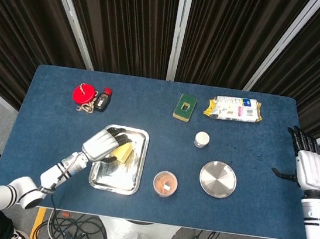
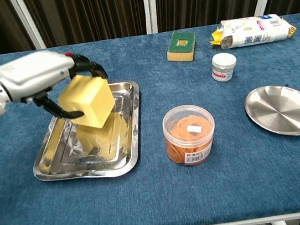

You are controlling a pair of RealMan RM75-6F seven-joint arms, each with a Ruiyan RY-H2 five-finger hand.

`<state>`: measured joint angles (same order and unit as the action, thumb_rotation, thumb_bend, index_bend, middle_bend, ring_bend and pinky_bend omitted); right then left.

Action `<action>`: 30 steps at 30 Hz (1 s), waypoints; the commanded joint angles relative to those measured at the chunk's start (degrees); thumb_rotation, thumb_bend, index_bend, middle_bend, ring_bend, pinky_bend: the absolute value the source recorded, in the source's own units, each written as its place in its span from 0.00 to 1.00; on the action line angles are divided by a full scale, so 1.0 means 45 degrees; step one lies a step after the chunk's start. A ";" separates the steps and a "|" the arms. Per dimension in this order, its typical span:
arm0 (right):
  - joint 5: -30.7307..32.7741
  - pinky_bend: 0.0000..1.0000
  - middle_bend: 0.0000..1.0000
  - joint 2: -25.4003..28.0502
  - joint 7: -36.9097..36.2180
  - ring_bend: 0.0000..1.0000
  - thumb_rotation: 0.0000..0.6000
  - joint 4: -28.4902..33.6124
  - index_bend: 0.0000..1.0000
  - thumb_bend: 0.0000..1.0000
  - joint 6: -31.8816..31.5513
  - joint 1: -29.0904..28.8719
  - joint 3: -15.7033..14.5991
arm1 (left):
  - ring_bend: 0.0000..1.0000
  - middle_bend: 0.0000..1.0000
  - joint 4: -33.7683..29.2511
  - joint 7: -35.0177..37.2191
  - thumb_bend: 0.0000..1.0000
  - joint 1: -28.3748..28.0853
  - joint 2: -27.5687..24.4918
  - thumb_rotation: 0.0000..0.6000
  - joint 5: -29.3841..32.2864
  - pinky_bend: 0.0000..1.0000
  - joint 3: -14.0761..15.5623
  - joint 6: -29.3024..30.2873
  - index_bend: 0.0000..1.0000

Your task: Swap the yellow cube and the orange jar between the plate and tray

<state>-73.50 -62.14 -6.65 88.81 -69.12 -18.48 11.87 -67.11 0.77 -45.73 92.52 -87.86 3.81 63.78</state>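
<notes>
Plainly, the table (image 2: 168,199) filled most of the frame in the chest view under its blue cloth, and the largest task item on it, the steel tray (image 2: 52,170), sat at lower left of the chest view. Above the tray's middle, the left hand (image 2: 39,76) gripped the yellow cube (image 2: 87,100) from the left side, fingers curled over its top and far side, thumb under the near left edge. The cube hung clear of the tray floor, its reflection showing beneath it; it was tilted, one corner lowest and pointing down at the tray. Being a cube, it had no long axis to speak of. So the relation that counts was vertical: the tray lay straight below the held cube, and a short lowering would likely set it down.

The round plate (image 2: 283,110) lay bare at the right of the chest view, well apart from the tray. Between them, nearer the tray, the orange jar (image 2: 189,135) stood upright on the cloth with its lid on, on neither plate nor tray. The right hand (image 1: 310,169) sat at the far right edge of the head view, holding nothing, fingers extended and apart; it was the nearer hand to the plate.
</notes>
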 commanded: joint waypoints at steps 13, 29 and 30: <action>-0.0088 0.00 0.00 -0.0075 0.0088 0.00 1.00 -0.0056 0.00 0.00 0.0112 -0.0148 -0.0035 | 0.00 0.00 -0.0148 0.0950 0.08 0.0357 -0.0569 1.00 -0.0516 0.21 -0.0410 0.0341 0.08; -0.1819 0.00 0.00 0.0595 0.2586 0.00 1.00 0.2883 0.00 0.00 0.1602 -0.1506 -0.0709 | 0.00 0.01 -0.4576 -0.1997 0.08 0.4104 -0.4760 1.00 0.1602 0.22 -0.0234 0.3266 0.08; -0.1966 0.00 0.00 0.0632 0.2819 0.00 1.00 0.3162 0.00 0.00 0.1753 -0.1650 -0.0742 | 0.00 0.01 -0.4591 -0.2014 0.08 0.4318 -0.4847 1.00 0.1698 0.22 -0.0196 0.3389 0.08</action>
<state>-80.69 -60.12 3.70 100.33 -62.88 -24.24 8.97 -86.54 -7.37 -28.63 72.06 -82.02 2.26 77.11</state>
